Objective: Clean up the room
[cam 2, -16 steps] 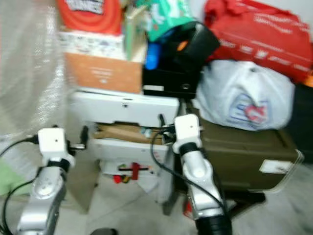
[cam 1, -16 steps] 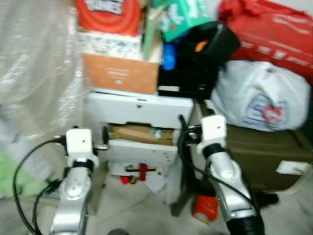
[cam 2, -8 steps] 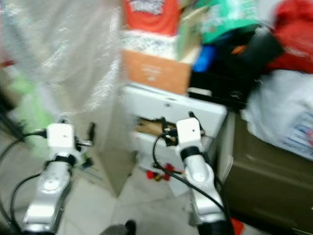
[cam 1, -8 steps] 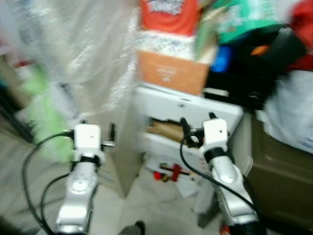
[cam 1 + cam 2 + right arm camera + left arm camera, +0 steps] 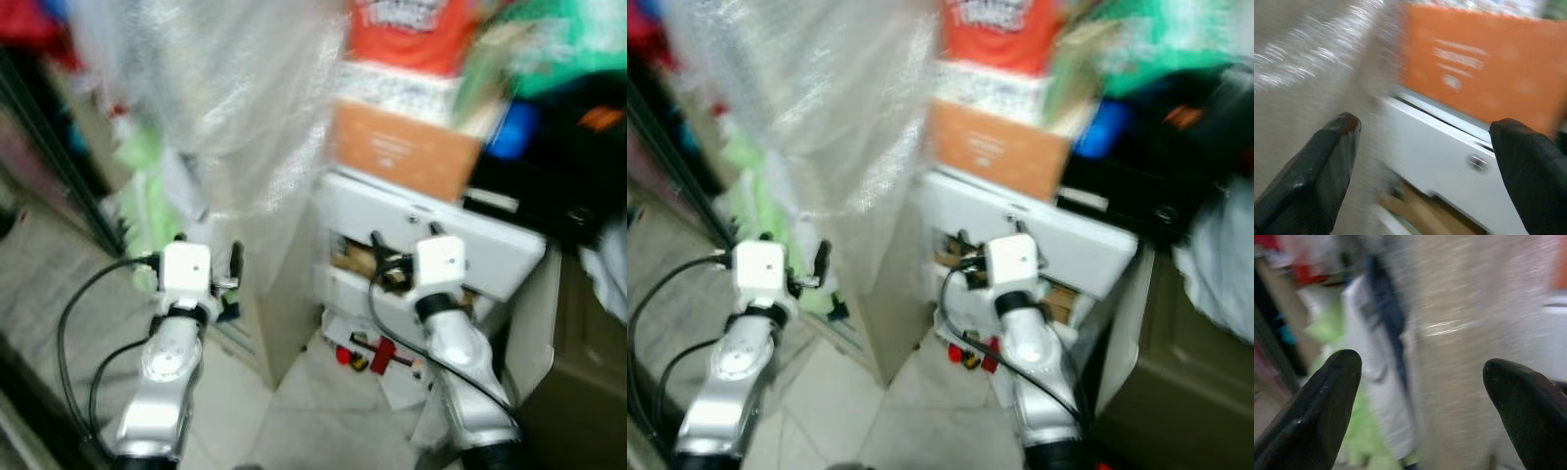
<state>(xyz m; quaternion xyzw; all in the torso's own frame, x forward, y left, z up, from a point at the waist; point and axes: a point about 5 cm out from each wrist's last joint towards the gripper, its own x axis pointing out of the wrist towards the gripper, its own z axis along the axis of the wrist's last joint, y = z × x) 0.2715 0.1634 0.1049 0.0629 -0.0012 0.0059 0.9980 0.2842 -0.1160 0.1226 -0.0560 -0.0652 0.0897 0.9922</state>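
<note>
A cluttered corner: an orange box point(image 5: 404, 152) with blurred, unreadable white print tops a white cabinet point(image 5: 431, 235). Left gripper point(image 5: 1420, 382) and right gripper point(image 5: 1422, 147) hang released, empty.

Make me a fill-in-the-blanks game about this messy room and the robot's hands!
1. The box sitting on top of the white cabinet is ____.
2. The fingers of the left gripper and the right gripper are spread ____.
3. Each gripper is holding ____.
4. The little toy on the floor under the cabinet is ____.

Missing words: orange; open; nothing; red
</note>
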